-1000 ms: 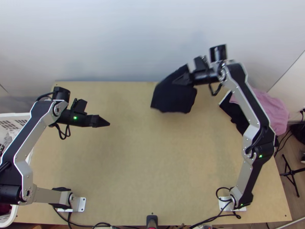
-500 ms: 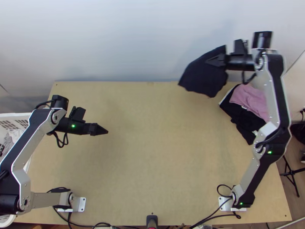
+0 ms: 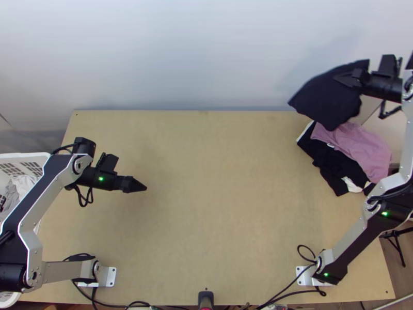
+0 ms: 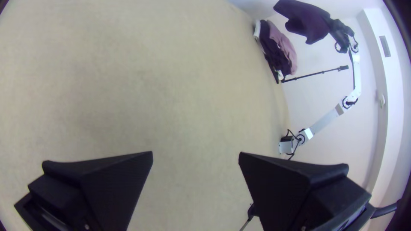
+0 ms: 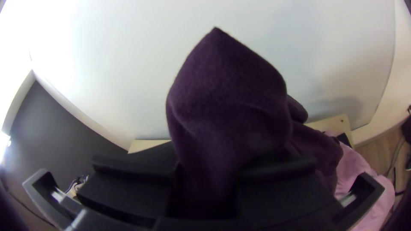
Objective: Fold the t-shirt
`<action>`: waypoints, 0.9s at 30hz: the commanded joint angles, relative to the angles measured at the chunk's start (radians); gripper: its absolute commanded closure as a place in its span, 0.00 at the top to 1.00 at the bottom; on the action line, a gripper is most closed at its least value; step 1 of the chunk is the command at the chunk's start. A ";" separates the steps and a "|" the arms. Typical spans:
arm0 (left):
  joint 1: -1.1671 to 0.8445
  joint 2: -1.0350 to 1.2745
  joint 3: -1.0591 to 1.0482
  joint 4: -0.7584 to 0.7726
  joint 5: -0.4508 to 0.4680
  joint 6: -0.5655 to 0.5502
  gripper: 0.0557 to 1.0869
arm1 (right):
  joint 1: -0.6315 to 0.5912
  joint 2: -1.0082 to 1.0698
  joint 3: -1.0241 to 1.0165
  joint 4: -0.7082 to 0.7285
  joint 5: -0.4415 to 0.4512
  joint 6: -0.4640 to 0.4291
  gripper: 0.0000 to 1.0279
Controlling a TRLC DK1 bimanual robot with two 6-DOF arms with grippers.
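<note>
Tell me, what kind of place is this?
Probably a robot practice lab: one silver-and-black jointed robot arm and a matching one stand at a light wooden table, with a white plastic basket and a black-and-pink cloth pile at its sides.

The top view looks steeply down from high over the near edge of the table (image 3: 206, 232), taking in the left arm (image 3: 44, 194) and right arm (image 3: 351, 253). The left wrist view looks across the table from nearer. The right wrist view, close behind the dark cloth (image 5: 227, 98), faces the wall (image 5: 342, 51). All three share the dark cloth and pink cloth (image 3: 361, 147).
</note>
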 commanded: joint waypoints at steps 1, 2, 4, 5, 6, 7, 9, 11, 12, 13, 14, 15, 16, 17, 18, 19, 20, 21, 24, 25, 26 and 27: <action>0.001 0.000 -0.034 0.001 -0.002 0.048 0.95 | -0.108 -0.040 -0.039 -0.062 -0.001 -0.047 0.03; 0.001 -0.001 -0.026 0.001 -0.002 0.051 0.95 | -0.116 -0.040 -0.039 -0.076 -0.001 -0.053 0.03; -0.002 -0.003 -0.011 0.001 -0.002 0.058 0.95 | -0.127 -0.035 -0.045 -0.120 -0.001 -0.085 0.03; -0.005 -0.001 -0.005 0.000 -0.003 0.061 0.95 | -0.134 -0.037 -0.062 -0.134 0.000 -0.104 0.03; -0.008 -0.001 0.000 0.001 -0.005 0.063 0.95 | -0.144 -0.045 -0.086 -0.137 0.000 -0.119 0.03; -0.010 -0.001 0.001 0.001 -0.006 0.066 0.95 | -0.156 -0.052 -0.111 -0.137 0.000 -0.128 0.03; -0.010 -0.001 -0.002 0.000 -0.006 0.074 0.95 | -0.184 -0.068 -0.157 -0.137 0.000 -0.145 0.03; -0.008 -0.001 -0.010 0.000 -0.008 0.087 0.95 | -0.208 -0.072 -0.189 -0.137 0.000 -0.170 0.03; -0.008 0.000 -0.013 0.000 -0.008 0.092 0.95 | -0.222 -0.072 -0.203 -0.137 0.000 -0.185 0.03; -0.007 0.002 -0.014 0.000 -0.008 0.098 0.95 | -0.234 -0.072 -0.217 -0.137 0.000 -0.197 0.03; -0.005 0.002 -0.016 0.000 -0.008 0.101 0.95 | -0.253 -0.068 -0.232 -0.137 0.000 -0.214 0.03; -0.004 0.005 -0.016 0.000 -0.006 0.107 0.95 | -0.265 -0.063 -0.246 -0.137 0.002 -0.231 0.03; -0.004 0.007 -0.016 0.000 -0.008 0.111 0.95 | -0.280 -0.057 -0.263 -0.137 0.002 -0.248 0.03; -0.002 0.007 -0.016 0.000 -0.008 0.112 0.95 | -0.294 -0.049 -0.275 -0.137 0.000 -0.260 0.03; -0.001 0.008 -0.016 0.000 -0.008 0.114 0.95 | -0.303 -0.042 -0.292 -0.137 0.000 -0.272 0.03; 0.001 0.008 -0.016 0.000 -0.008 0.114 0.95 | -0.311 -0.035 -0.304 -0.143 0.000 -0.286 0.03; 0.001 0.008 -0.017 0.000 -0.008 0.114 0.95 | -0.319 -0.023 -0.312 -0.166 0.000 -0.315 0.03; 0.001 0.008 -0.017 0.000 -0.008 0.114 0.95 | -0.329 -0.014 -0.318 -0.191 0.000 -0.349 0.03; 0.001 0.007 -0.023 0.000 -0.008 0.115 0.95 | -0.351 0.018 -0.347 -0.198 0.000 -0.403 0.03; 0.001 0.005 -0.028 0.000 -0.008 0.115 0.95 | -0.352 0.037 -0.344 -0.198 0.000 -0.421 0.03; 0.001 0.007 -0.033 0.000 -0.008 0.118 0.95 | -0.352 0.057 -0.333 -0.200 0.002 -0.443 0.03; -0.001 0.005 -0.037 0.000 -0.008 0.120 0.95 | -0.354 0.081 -0.312 -0.214 0.003 -0.469 0.03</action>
